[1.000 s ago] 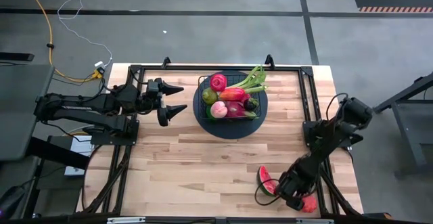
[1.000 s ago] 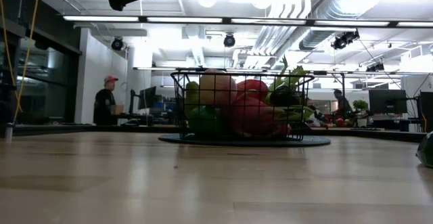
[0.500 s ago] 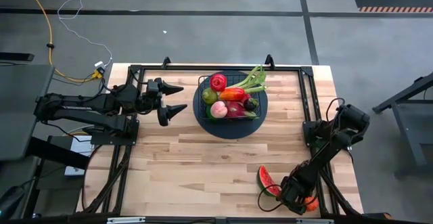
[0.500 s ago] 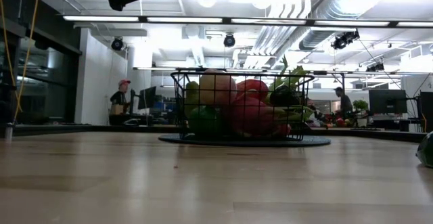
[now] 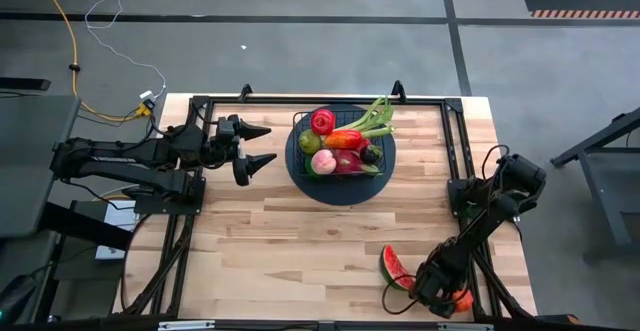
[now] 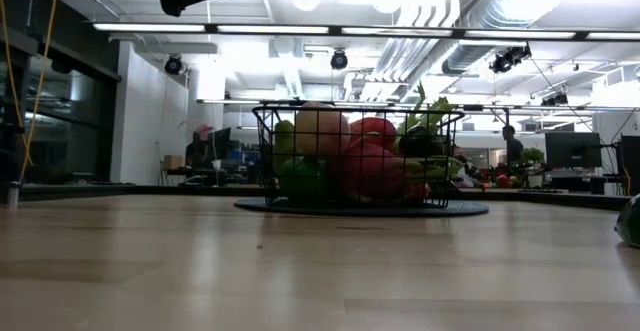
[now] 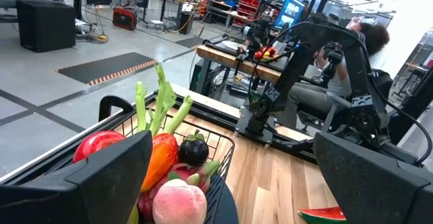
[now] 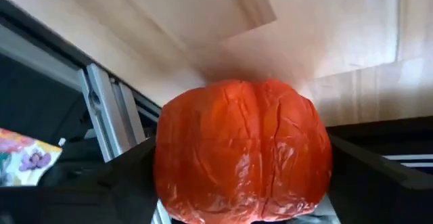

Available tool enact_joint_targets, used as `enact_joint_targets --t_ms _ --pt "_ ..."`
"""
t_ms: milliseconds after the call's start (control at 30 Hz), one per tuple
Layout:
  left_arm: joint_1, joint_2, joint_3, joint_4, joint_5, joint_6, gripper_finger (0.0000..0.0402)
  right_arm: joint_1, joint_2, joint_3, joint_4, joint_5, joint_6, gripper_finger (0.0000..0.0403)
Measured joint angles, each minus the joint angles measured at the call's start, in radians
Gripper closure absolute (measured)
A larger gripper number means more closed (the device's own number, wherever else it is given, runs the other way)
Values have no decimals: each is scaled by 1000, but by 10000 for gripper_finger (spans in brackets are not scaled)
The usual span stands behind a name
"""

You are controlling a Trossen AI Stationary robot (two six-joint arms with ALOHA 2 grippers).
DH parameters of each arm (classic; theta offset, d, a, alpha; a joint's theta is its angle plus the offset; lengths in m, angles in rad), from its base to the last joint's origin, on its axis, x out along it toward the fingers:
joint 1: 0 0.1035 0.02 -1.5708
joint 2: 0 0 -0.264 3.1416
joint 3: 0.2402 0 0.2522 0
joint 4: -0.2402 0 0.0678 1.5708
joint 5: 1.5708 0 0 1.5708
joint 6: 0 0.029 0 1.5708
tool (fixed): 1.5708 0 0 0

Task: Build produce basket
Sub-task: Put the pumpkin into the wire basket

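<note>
The black wire basket (image 5: 340, 143) stands on a dark round mat at the table's far middle. It holds several pieces of produce, among them a green leafy stalk (image 5: 375, 116), a peach (image 7: 179, 204) and a red fruit (image 5: 322, 121). A watermelon slice (image 5: 395, 268) lies on the wood near the front right. Just right of it, at the near right corner, my right gripper (image 5: 447, 297) slants down over a red pepper (image 8: 243, 156). My left gripper (image 5: 272, 144) hangs open and level, left of the basket. My right gripper has one dark finger (image 8: 125, 176) against each of the red pepper's two opposite sides (image 8: 166, 163), so the pepper is pinched between them. The fingers slant down from above. The pepper (image 5: 461, 299) sits by the table's near right edge.
A black metal frame (image 5: 455, 131) runs along the table's far and side edges, and a rail (image 8: 101, 102) of it lies close beside the pepper. Bare wood spans the table's middle and near left. People and benches show in the room beyond.
My right gripper has sunk a little toward the table's near edge, down over the red pepper, and is closing on it. The pepper and the watermelon slice have stayed where they were.
</note>
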Motion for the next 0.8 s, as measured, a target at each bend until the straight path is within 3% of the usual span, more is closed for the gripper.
enact_joint_targets --t_ms 67,367,667,800 --pt "0 0 0 0 0 0 4 0 0 2 -4 0 -33 98" --pt "0 0 0 0 3 -1 4 -80 -102 65 -17 43 -398 99" --pt "0 0 0 0 3 0 4 -418 -437 84 8 175 -671 94" --pt "0 0 0 0 3 -4 4 -592 -527 84 84 306 -783 94"
